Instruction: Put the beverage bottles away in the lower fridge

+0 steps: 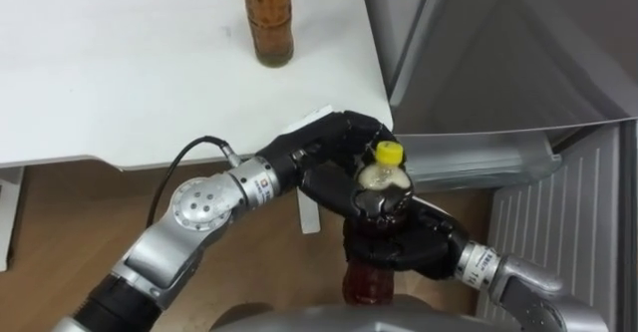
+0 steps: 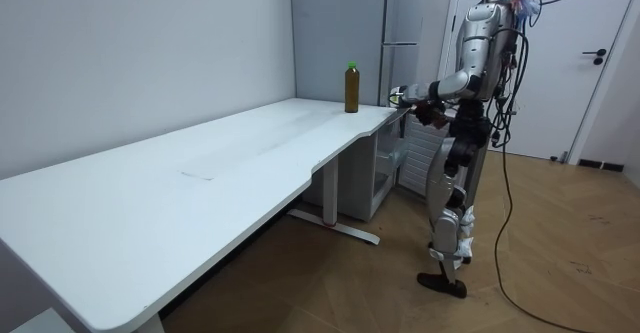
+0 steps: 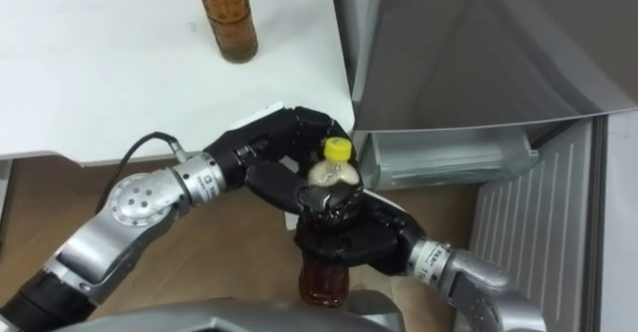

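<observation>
A dark drink bottle with a yellow cap (image 1: 382, 180) is held upright between both hands, just off the white table's corner. My right hand (image 1: 419, 247) comes from the lower right and curls round the bottle's body. My left hand (image 1: 334, 143) reaches in from the lower left, its fingers wrapped round the bottle's neck from behind. A second bottle of brown drink (image 1: 269, 18) stands on the table (image 1: 120, 73) near its right edge; the room view shows its green cap (image 2: 351, 66). The grey fridge (image 1: 498, 43) stands to the right of the table.
In the room view I stand at the table's far corner, facing the fridge (image 2: 400, 33), whose lower part (image 2: 395, 158) is open. A ribbed grey panel (image 1: 558, 222) lies at the right. Wooden floor (image 1: 60, 202) shows below the table edge.
</observation>
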### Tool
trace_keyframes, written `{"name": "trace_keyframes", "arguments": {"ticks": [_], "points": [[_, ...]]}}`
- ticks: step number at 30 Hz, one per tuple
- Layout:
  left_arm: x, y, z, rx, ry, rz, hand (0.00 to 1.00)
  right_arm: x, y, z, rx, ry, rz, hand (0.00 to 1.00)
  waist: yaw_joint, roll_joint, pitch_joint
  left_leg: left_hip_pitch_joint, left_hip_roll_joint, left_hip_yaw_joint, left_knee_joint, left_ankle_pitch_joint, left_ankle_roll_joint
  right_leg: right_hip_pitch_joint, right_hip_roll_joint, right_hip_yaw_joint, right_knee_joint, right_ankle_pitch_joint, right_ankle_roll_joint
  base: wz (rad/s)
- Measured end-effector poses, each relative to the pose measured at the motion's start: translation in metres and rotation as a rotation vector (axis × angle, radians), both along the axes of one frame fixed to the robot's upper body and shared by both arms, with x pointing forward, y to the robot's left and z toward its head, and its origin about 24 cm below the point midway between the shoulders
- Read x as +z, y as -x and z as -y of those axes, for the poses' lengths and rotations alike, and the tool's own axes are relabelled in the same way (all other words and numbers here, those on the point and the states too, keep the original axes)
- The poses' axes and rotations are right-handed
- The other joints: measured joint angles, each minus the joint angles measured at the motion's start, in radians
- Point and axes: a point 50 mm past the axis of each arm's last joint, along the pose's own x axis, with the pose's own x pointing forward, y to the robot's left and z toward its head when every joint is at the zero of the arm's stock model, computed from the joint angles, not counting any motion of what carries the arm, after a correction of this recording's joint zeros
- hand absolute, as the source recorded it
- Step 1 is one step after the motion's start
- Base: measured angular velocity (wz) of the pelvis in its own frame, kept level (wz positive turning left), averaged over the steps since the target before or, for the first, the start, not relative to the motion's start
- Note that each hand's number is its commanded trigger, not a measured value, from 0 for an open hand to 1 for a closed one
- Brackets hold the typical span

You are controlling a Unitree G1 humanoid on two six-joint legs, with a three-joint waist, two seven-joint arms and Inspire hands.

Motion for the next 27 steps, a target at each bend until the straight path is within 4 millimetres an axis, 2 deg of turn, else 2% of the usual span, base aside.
{"name": "trace_keyframes", "arguments": {"ticks": [1, 2, 3, 4, 19, 27], "points": [[0.0, 0.0, 0.0, 0.0, 0.0, 0.0, 0.88, 0.0, 0.0, 0.0, 0.001, 0.0, 0.0, 1.0, 0.001, -0.001, -0.0001, 0.0, 0.0, 0.0, 0.0, 0.0, 0.0, 0.0, 0.0, 0.0, 0.001, 0.0, 0.0, 0.0], [0.0, 0.0, 0.0, -0.001, 0.0, 0.0, 0.61, 0.0, 0.0, 0.0, 0.002, 0.0, 0.001, 1.0, 0.0, -0.002, -0.0005, 0.0, 0.0, 0.0, 0.001, 0.0, 0.0, -0.001, 0.0, 0.0, 0.002, 0.0, 0.0, 0.0], [0.0, 0.0, 0.0, -0.001, 0.001, 0.0, 0.08, 0.0, 0.0, -0.001, 0.003, -0.001, 0.002, 1.0, 0.001, -0.002, -0.0007, -0.001, 0.0, -0.001, 0.001, 0.0, 0.0, -0.002, 0.0, -0.001, 0.005, 0.0, 0.0, 0.0], [0.0, 0.0, 0.0, -0.001, 0.002, 0.0, 0.0, 0.001, 0.0, -0.001, 0.004, -0.001, 0.002, 1.0, 0.001, -0.002, -0.0007, -0.001, 0.0, -0.001, 0.001, 0.0, 0.0, -0.004, 0.0, -0.001, 0.007, 0.0, 0.0, 0.0], [-0.004, 0.004, -0.003, -0.019, 0.014, -0.035, 0.0, -0.003, 0.005, -0.003, 0.021, 0.002, -0.027, 1.0, -0.003, 0.0, 0.0008, -0.001, 0.0, 0.007, 0.0, 0.0, 0.0, -0.007, 0.0, -0.005, 0.009, 0.0, 0.0, 0.0], [-0.026, 0.009, -0.011, 0.012, 0.032, -0.16, 0.0, -0.009, 0.008, -0.007, 0.043, 0.055, -0.076, 1.0, -0.003, 0.011, 0.0048, -0.002, 0.001, 0.003, -0.004, 0.0, 0.0, -0.006, 0.0, -0.013, 0.009, 0.0, 0.0, 0.01]]}}
